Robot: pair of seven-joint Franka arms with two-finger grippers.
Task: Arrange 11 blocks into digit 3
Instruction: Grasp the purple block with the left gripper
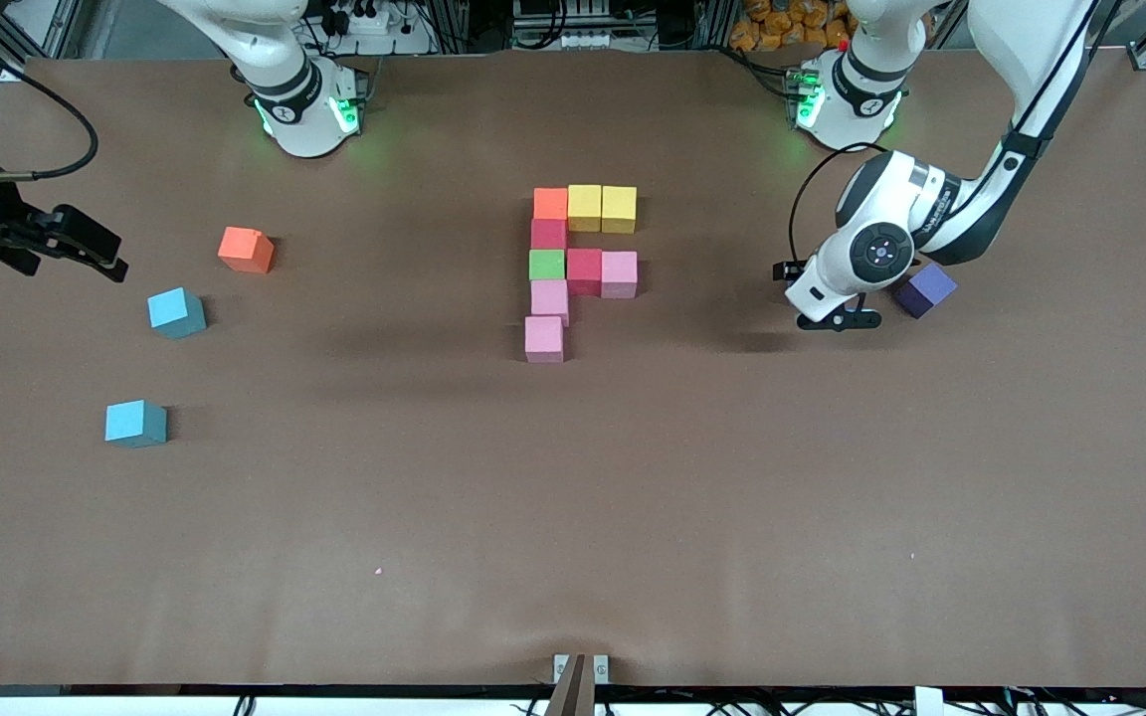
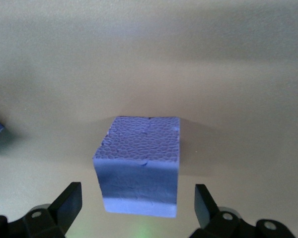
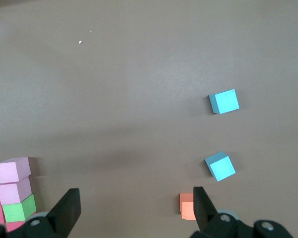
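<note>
Left gripper (image 2: 136, 206): jaws wide, holding nothing, low over the table (image 1: 573, 517).
Purple cube (image 2: 139, 166): on the table just ahead of the fingers (image 2: 69, 201), lined up with the gap, untouched.
Unfinished digit (image 1: 573, 268): well apart, mid-table.
Right gripper (image 1: 86, 244): wide apart, empty, waiting high above the table.

blocks figure (image 1: 573, 264) mid-table | three loose cubes (image 1: 176, 312) toward right arm's end
</note>
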